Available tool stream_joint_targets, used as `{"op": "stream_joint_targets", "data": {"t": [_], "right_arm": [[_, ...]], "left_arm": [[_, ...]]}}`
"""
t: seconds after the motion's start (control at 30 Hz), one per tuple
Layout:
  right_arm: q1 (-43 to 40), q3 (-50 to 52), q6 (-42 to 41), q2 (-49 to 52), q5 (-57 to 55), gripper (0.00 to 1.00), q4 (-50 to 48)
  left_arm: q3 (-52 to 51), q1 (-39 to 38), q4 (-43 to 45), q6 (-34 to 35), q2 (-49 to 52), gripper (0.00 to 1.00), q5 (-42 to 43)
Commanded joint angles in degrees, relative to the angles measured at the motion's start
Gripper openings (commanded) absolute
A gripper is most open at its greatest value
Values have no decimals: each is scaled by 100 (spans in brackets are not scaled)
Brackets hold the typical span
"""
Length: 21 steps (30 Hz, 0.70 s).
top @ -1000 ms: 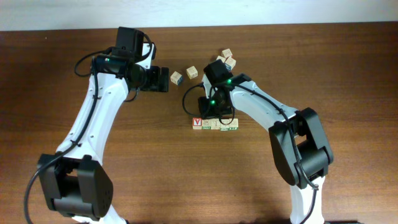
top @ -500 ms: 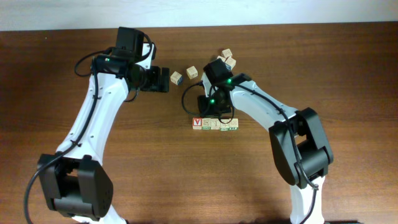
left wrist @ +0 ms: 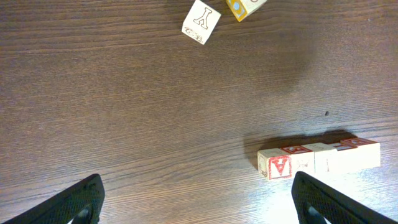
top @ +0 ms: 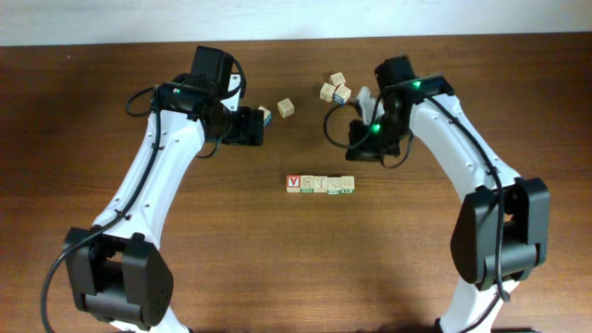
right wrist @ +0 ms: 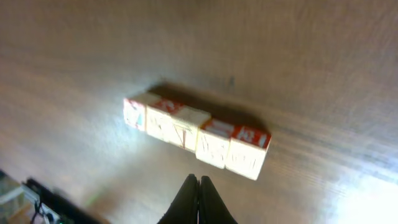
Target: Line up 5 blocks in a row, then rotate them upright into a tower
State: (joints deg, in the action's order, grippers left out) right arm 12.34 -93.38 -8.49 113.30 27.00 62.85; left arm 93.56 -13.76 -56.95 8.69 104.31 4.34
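Note:
Several pale wooden blocks [top: 320, 184] lie in a tight row at the table's middle, with a red letter face at the row's left end [top: 293, 182] and green markings on the others. The left wrist view has this row [left wrist: 323, 158] at the lower right; the right wrist view has it [right wrist: 196, 134] at the centre. My left gripper [top: 259, 128] hangs open up and left of the row, nothing between its fingers [left wrist: 68, 205]. To the upper right of the row my right gripper [top: 350, 151] is shut and empty, its tips [right wrist: 199, 199] short of the row.
Loose cubes lie behind the row: one [top: 286, 107] alone, a cluster [top: 335, 89] near the right arm, and one [top: 265, 113] beside the left gripper. In the left wrist view a loose letter cube [left wrist: 201, 22] and a yellow-marked cube [left wrist: 245, 6] sit at the top.
My right arm has pulled back from the row, up and to the right, staying shut. My left arm has shifted a little right and toward the row, still open.

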Motion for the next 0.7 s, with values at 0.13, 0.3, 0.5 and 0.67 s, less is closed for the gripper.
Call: {"op": "stream_joint_targets", "data": {"t": [0.13, 0.3, 0.5, 0.67], "right_arm": [[452, 1165, 127, -431, 57, 4, -149], [535, 1639, -105, -614, -87, 4, -407], [802, 2229, -581, -612, -332, 4, -1161], [833, 2503, -750, -610, -498, 4, -1692]], "left_arm": [[94, 149, -107, 114, 26, 98, 20], [94, 302, -35, 116, 26, 100, 24], [94, 306, 52, 116, 26, 99, 50], [94, 306, 72, 114, 26, 99, 61]]}}
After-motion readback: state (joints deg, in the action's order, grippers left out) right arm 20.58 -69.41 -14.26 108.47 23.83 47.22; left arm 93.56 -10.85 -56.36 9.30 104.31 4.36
